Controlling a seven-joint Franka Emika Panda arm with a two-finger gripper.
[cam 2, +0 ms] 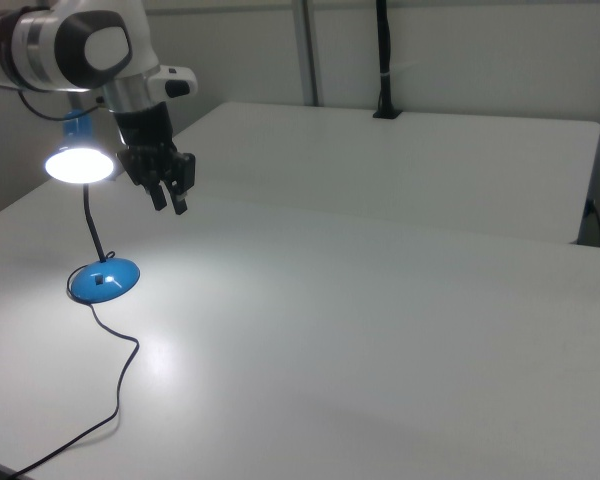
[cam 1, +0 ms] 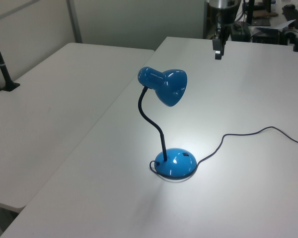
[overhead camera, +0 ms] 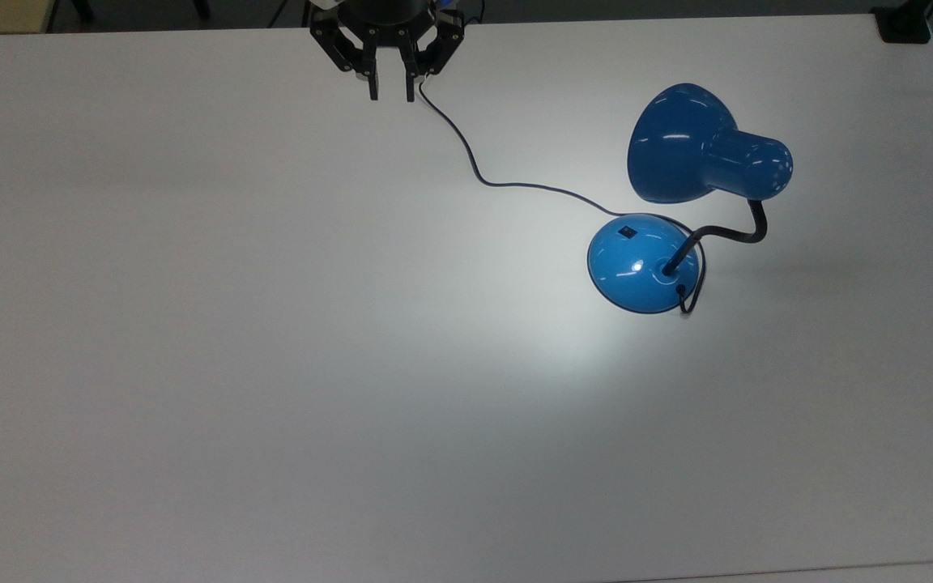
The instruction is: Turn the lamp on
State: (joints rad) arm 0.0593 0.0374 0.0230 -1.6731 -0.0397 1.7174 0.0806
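Top view: the lamp stands toward the top view's right on the table, its shade casting a bright pool beside the base; in the right view the bulb glows white, so the task looks done. The gripper hangs at the table's far edge, well apart from the lamp, fingers spread and holding nothing. The cord runs from the base toward that edge beneath it. Any retreat is best made upward and clear of the cord, so the lamp is not tugged or the switch disturbed.
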